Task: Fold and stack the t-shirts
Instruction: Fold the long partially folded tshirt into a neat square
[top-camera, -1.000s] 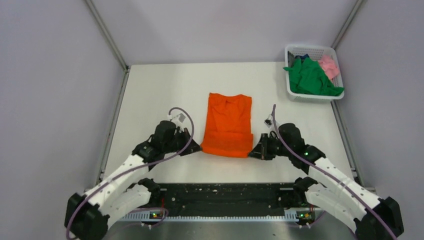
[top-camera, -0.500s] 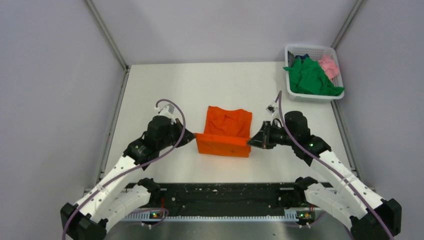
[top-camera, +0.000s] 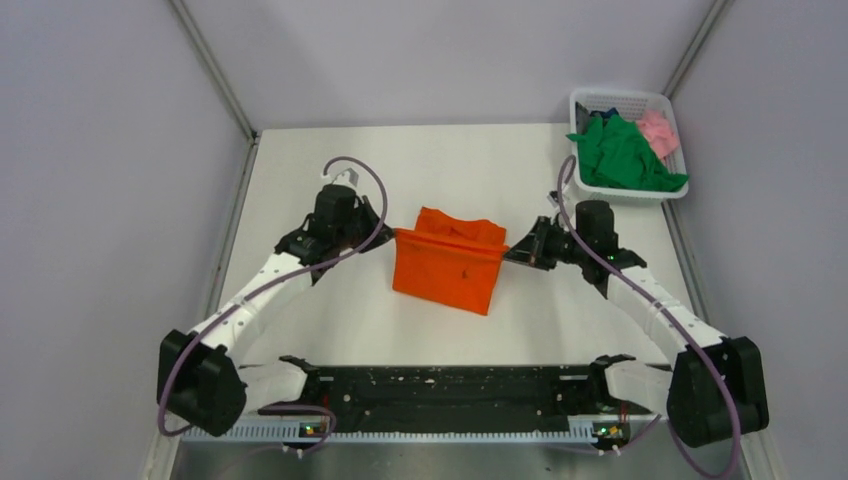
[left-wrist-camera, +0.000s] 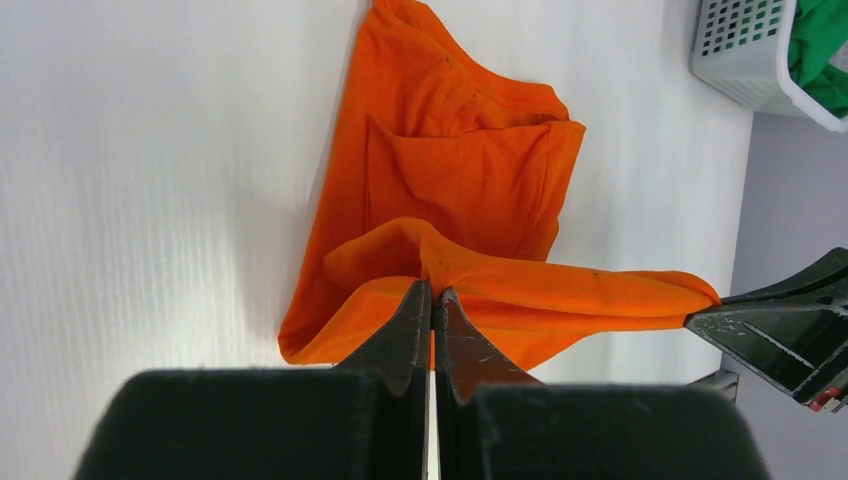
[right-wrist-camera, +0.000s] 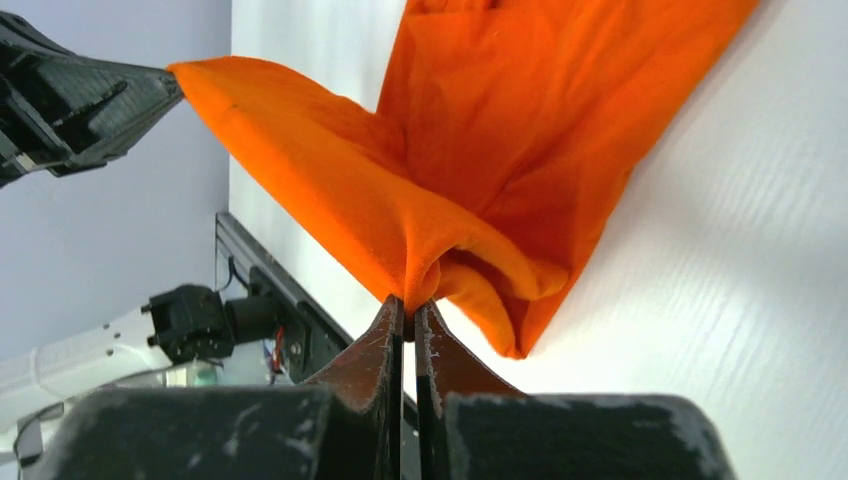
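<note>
The orange t-shirt (top-camera: 446, 265) lies mid-table with its near edge lifted and stretched taut between both grippers. My left gripper (top-camera: 390, 236) is shut on the shirt's left corner; in the left wrist view the gripper (left-wrist-camera: 432, 292) pinches orange cloth (left-wrist-camera: 470, 190). My right gripper (top-camera: 512, 253) is shut on the right corner; in the right wrist view the gripper (right-wrist-camera: 408, 303) pinches the orange cloth (right-wrist-camera: 500, 120). The green t-shirt (top-camera: 620, 155) and the pink t-shirt (top-camera: 660, 132) lie crumpled in the basket.
The white lattice basket (top-camera: 622, 98) stands at the table's back right corner; it also shows in the left wrist view (left-wrist-camera: 740, 50). Grey walls close in the left, right and back sides. A black rail (top-camera: 450, 385) runs along the near edge.
Both grippers have lifted the shirt's near edge and carried it away from the arm bases, over the shirt's far part. The raised fold now hangs between them.
</note>
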